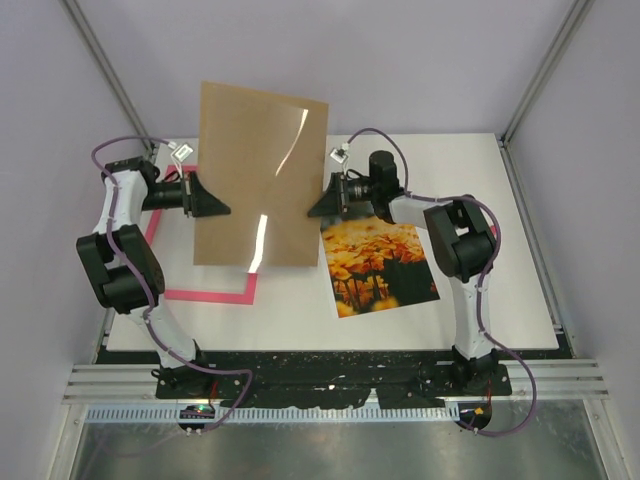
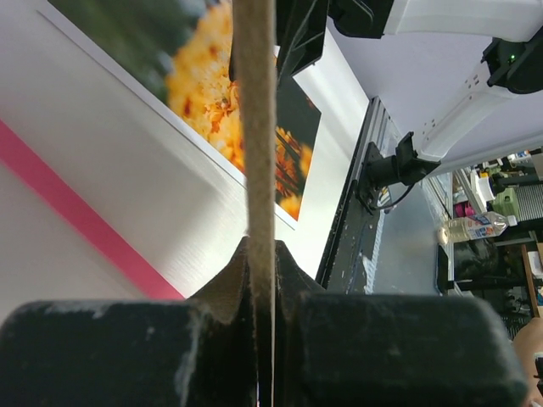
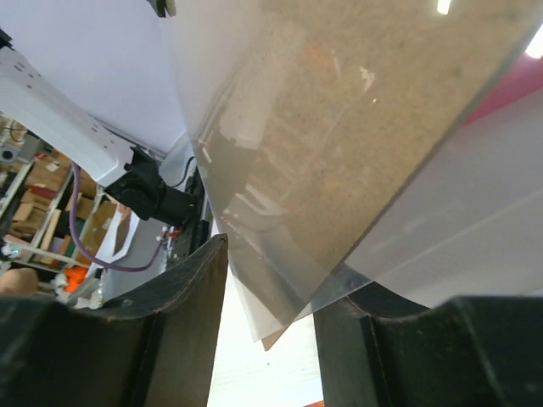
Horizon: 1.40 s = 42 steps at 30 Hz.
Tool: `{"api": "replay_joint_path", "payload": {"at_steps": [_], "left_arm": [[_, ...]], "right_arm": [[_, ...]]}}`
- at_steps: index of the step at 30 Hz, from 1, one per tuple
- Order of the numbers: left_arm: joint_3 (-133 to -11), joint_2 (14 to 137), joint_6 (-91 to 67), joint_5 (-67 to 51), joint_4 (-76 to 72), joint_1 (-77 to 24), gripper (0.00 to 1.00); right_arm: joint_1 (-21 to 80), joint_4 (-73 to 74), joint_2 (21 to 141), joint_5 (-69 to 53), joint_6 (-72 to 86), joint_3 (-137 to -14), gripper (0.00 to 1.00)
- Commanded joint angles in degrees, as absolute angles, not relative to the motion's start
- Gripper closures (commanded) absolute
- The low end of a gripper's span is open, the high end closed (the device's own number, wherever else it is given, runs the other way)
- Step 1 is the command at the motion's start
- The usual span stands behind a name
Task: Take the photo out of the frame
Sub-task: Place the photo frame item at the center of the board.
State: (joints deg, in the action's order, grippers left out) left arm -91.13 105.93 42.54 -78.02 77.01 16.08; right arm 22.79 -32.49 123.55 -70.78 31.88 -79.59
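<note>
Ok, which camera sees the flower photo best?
The top view: the whole photo lies flat on the table. The left wrist view catches only part, behind the edge of the brown board. The right wrist view shows none clearly.

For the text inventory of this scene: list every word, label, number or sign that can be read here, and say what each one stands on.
Nothing is legible in any view.
The left white tag, beside the brown backing board: too small to read.
The right white tag, on the board's other side: too small to read.
Label on the plastic bottle off the table: blurred.
The photo and the pink frame: no writing shows.
</note>
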Motion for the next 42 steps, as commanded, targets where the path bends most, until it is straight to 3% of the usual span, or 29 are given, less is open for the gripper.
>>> {"api": "replay_joint_path", "payload": {"at_steps": [1, 9, 12, 14, 15, 16, 30, 42], "left_arm": [[-91.1, 104.9, 44.9, -98.7, 98.5, 17.1, 1.0], [-90.7, 107.2, 45.5, -98.8, 98.5, 17.9, 0.97], [-90.6, 107.0, 45.9, -98.7, 98.5, 18.5, 0.82], [-90.5, 107.0, 46.0, -98.5, 98.5, 18.7, 0.61], [-90.5, 107.1, 46.1, -98.4, 98.6, 19.0, 0.43], [-90.7, 107.5, 46.1, -98.3, 98.5, 19.2, 0.01], [-92.0, 116.6, 50.3, -92.7, 98.7, 24.3, 0.0], [-94.3, 116.9, 47.5, -98.5, 98.7, 26.8, 0.0]], "right_arm": [[23.6, -56.6, 125.6, -74.8, 52.0, -81.0, 0.55], [25.5, -68.5, 125.0, -75.7, 65.2, -80.0, 0.86], [25.8, -68.7, 123.8, -75.9, 65.9, -79.1, 0.92], [25.7, -68.4, 122.6, -76.1, 66.0, -77.8, 0.92], [25.7, -68.1, 122.2, -76.1, 65.7, -77.4, 0.92], [25.5, -66.9, 121.4, -75.9, 65.2, -76.6, 0.92], [24.3, -55.1, 126.4, -73.0, 57.9, -76.9, 0.92], [24.2, -36.2, 125.8, -65.4, 44.7, -75.1, 0.92]]}}
